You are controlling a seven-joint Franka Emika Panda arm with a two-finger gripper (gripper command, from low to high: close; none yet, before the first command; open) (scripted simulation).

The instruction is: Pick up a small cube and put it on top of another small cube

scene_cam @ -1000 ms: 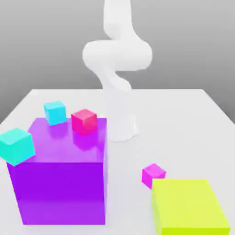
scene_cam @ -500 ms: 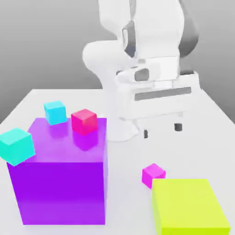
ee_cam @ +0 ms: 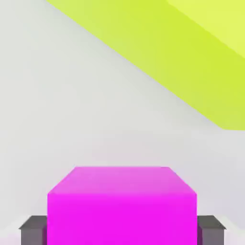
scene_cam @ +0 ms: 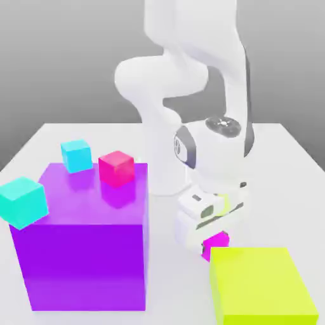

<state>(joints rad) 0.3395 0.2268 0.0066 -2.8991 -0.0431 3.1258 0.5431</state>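
**Magenta cube between the fingers, hand down at the table**

Yellow-green fills the near corner of the exterior view: the yellow block stands on the white table, its front cut off by the picture's edge. Just behind it, with bare table between them, the magenta cube sits on the table, partly covered by the hand. Half a second ago the gripper hung well above the cube with its fingers spread; now it has come down around it. In the hand view the cube lies between two dark fingertips, one at each side face, with no gap visible; whether they press it I cannot tell. The cube rests where it was before.

To the exterior view's left stands the purple block. On its top, near the far right corner, sits the crimson cube, unmoved. One cyan cube overlaps the block's near left edge; how it is supported is unclear. A second cyan cube shows at the far edge. Behind rises the white arm, its top cut off.
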